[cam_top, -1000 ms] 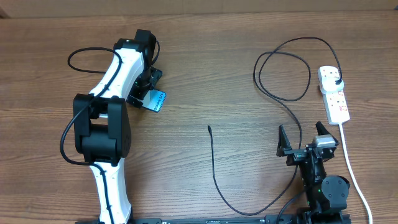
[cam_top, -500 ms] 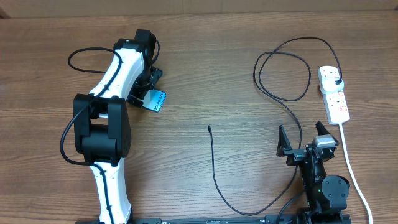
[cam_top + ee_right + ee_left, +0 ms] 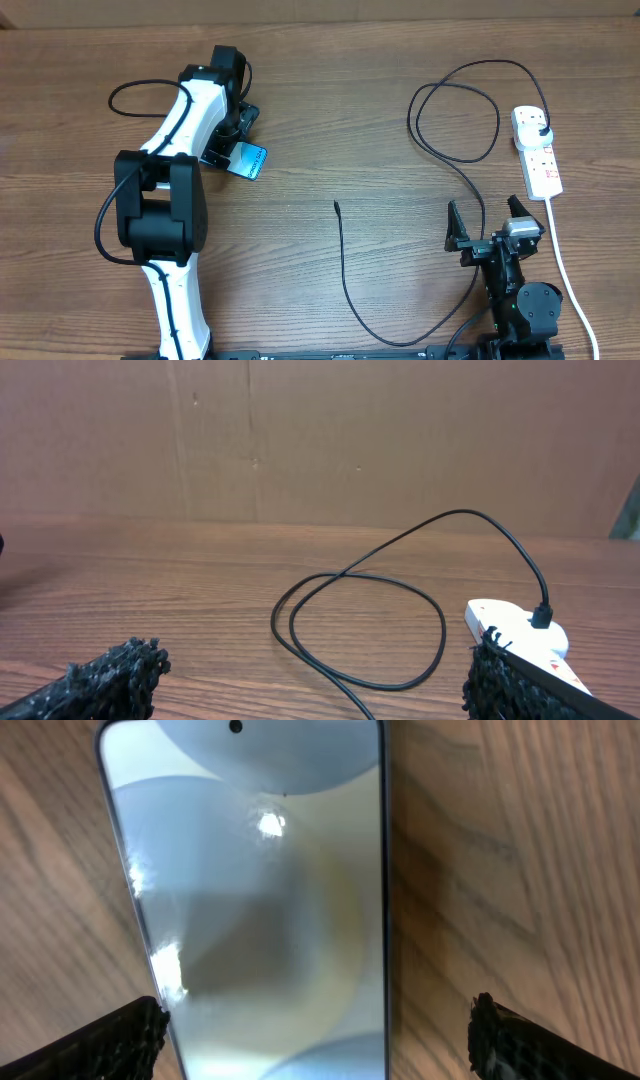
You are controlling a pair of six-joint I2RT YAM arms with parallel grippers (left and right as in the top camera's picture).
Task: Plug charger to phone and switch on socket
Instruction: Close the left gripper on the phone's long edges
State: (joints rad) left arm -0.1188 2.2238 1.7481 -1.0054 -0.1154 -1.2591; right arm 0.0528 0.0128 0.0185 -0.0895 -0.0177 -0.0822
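Observation:
The phone (image 3: 248, 160) lies flat on the table at the upper left, its light-blue screen up. It is large in the left wrist view (image 3: 260, 900). My left gripper (image 3: 232, 140) hovers over it, open, a fingertip on each side of the phone's near end (image 3: 320, 1035); the left fingertip is at the phone's edge, the right one stands apart. The charger's black cable (image 3: 345, 275) runs from a free connector tip (image 3: 336, 205) at mid-table, loops at the back (image 3: 360, 625), and its plug sits in the white socket (image 3: 536, 150). My right gripper (image 3: 490, 225) is open and empty, at the front right (image 3: 315, 680).
The socket's white cord (image 3: 565, 275) runs down the right side past my right arm. A thin black arm cable (image 3: 135, 95) loops at the far left. A brown cardboard wall (image 3: 320, 440) stands behind the table.
My left arm has shifted slightly to the left over the phone. The right arm, the cable and the socket have not moved.

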